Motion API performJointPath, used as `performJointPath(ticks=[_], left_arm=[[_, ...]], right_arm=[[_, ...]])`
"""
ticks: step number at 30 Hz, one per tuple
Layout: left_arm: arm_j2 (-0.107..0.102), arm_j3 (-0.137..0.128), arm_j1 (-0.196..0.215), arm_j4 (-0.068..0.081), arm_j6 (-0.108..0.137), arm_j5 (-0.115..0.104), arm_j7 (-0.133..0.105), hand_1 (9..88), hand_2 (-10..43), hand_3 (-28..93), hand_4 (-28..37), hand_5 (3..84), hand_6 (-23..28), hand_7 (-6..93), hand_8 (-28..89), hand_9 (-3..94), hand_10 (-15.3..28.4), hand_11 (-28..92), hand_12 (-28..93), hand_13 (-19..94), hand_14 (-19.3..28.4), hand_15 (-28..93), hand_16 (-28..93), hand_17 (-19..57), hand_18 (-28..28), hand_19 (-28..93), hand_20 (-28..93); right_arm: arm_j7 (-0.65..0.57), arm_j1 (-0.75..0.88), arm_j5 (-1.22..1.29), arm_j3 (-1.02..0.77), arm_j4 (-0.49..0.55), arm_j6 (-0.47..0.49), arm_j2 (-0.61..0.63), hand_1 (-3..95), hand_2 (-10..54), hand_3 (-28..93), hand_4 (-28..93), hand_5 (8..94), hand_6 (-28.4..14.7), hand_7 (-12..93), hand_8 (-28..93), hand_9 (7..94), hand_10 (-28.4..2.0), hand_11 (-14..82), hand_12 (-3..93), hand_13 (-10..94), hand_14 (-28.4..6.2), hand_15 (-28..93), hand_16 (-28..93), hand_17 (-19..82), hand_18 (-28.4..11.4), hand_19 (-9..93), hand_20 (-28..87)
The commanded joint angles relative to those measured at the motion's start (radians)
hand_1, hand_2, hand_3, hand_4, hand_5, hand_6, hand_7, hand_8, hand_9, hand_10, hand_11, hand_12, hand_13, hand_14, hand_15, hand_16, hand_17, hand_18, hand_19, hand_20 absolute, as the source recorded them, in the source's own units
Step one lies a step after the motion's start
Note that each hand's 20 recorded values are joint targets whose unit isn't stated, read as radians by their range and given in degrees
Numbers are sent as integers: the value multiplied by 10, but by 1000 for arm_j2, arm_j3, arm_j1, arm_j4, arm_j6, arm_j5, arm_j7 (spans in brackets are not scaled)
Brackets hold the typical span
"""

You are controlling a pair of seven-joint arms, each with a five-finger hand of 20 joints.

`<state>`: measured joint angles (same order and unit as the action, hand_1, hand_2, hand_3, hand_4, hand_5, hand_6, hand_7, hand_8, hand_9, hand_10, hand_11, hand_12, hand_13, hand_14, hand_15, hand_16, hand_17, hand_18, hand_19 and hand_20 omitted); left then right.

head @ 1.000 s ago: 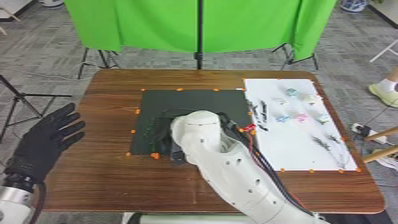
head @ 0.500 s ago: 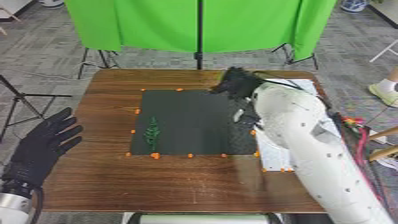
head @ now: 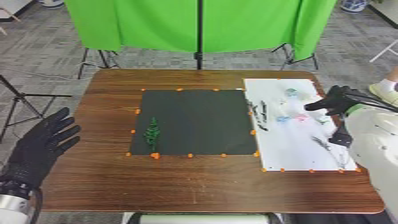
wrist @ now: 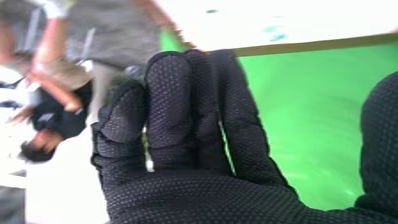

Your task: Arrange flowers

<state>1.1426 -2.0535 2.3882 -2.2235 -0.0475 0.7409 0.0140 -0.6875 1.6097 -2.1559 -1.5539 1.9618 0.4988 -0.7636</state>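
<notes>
Right arm cut off by head view's right edge, left arm by the bottom edge. Right hand (head: 336, 101) sits across the right edge of the white sheet (head: 289, 159), hiding part of it; whether it touches, can't tell. Pale blooms by it blurry, types unclear.

Right wrist view gives that hand close up: fingers straight, mostly pressed together, thumb apart. Head view gives the left hand (head: 37, 150), fingers loosely spread, beside the table's left edge. Also there: green sprig (head: 152, 134) on the left part of the black mat (head: 197, 122); blue flower (head: 283, 119), pink flower (head: 301, 117), dark stems (head: 260, 113) and grey sprigs (head: 322, 144) on the sheet.

Mat and sheet side by side on brown wooden table (head: 93, 185), orange markers (head: 155, 156) along edges. Behind: green cloth (head: 151, 30), dark pole (head: 200, 35), grey floor (head: 49, 62).
</notes>
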Motion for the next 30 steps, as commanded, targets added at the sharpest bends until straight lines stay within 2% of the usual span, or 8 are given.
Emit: performJointPath(ticks=[1,5,7,9,14,17,30], left_arm=[[24,-11,23,-7,-5,6,0,263,-33,706,-275,269,28,235,-130,192,97,286,132,135,120,429,-26,-103,190,453,100],[26,-16,28,-10,-3,6,-5,263,-33,706,-275,269,27,237,-131,192,97,286,133,135,120,429,-26,-103,190,453,100],[21,-14,25,-8,-4,4,-6,263,-33,706,-275,269,27,237,-131,193,98,286,132,135,121,429,-26,-104,190,453,100],[20,-11,22,-7,-6,4,-4,263,-32,705,-274,268,27,237,-131,192,97,287,133,135,121,429,-25,-104,190,453,100],[23,-10,17,-6,-11,6,2,263,-32,706,-274,268,27,237,-132,193,98,286,132,135,121,429,-25,-103,190,453,100],[25,-9,22,-7,-11,5,-1,263,-32,705,-274,268,27,237,-132,193,98,287,132,135,121,429,-25,-103,190,452,100],[15,-8,8,3,-17,5,10,263,-31,706,-274,268,27,238,-132,192,97,285,132,136,121,429,-25,-103,189,452,100]], right_arm=[[-49,217,-30,-165,50,88,72,160,-95,640,-283,635,-62,305,-166,624,-158,554,321,598,-136,774,251,347,-208,932,412],[-80,227,11,-175,34,146,73,178,-95,635,-283,702,-34,352,-182,679,-140,577,348,655,-128,785,288,385,-211,932,469],[-81,231,5,-171,27,145,70,192,-95,635,-283,772,-12,364,-189,760,-128,569,348,717,-117,780,305,442,-215,932,524],[-80,239,18,-171,25,133,61,201,-95,637,-283,808,-3,368,-193,802,-122,562,351,751,-112,782,309,475,-216,932,553],[-72,259,2,-166,25,114,50,203,-95,644,-283,811,-5,354,-191,803,-124,543,356,750,-109,774,312,475,-215,932,560],[-70,276,-20,-169,21,116,51,202,-95,646,-283,802,-5,349,-189,797,-126,537,358,744,-111,770,314,467,-212,932,549],[-82,295,-21,-138,-2,104,43,219,-94,705,-283,796,-6,309,-178,804,-120,498,334,742,-104,756,300,460,-210,932,526]])
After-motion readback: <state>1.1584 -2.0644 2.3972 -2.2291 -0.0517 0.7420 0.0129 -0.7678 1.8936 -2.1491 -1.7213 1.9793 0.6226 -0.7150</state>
